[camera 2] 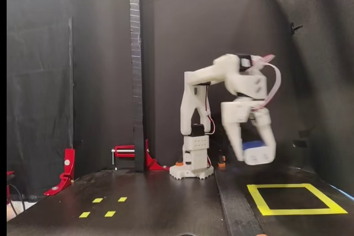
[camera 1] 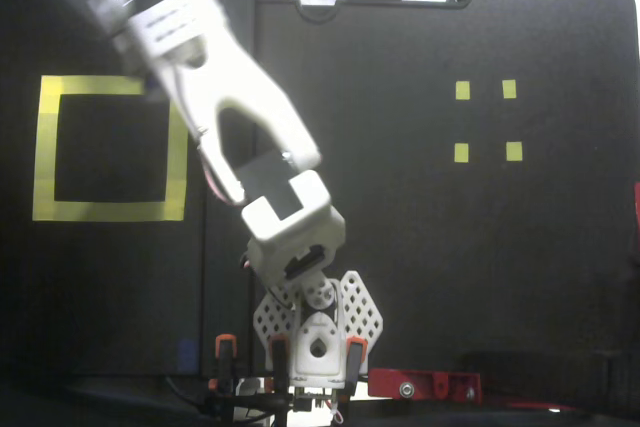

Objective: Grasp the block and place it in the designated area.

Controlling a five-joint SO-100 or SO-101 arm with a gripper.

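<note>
Tool [camera 2: 255, 150] hangs in the air, fingers pointing down, pinching the block [camera 2: 253, 145]; the blue of the block shows between the white fingers in the side-on fixed view. Picture is motion-blurred there, so prongs cannot be made out.

Designated area [camera 2: 296, 198] lies on the surface [camera 2: 166, 208] below the tool and a little toward the camera in that view; tool and block are well clear of the surface, not touching the tape.

In the top-down fixed view the white arm [camera 1: 215, 97] reaches out over the upper right corner of the designated area [camera 1: 45, 147]; block hidden under it.

Four small yellow squares [camera 1: 487, 120] sit well apart from the tool, on the far side of the arm's base [camera 1: 317, 332]
</note>
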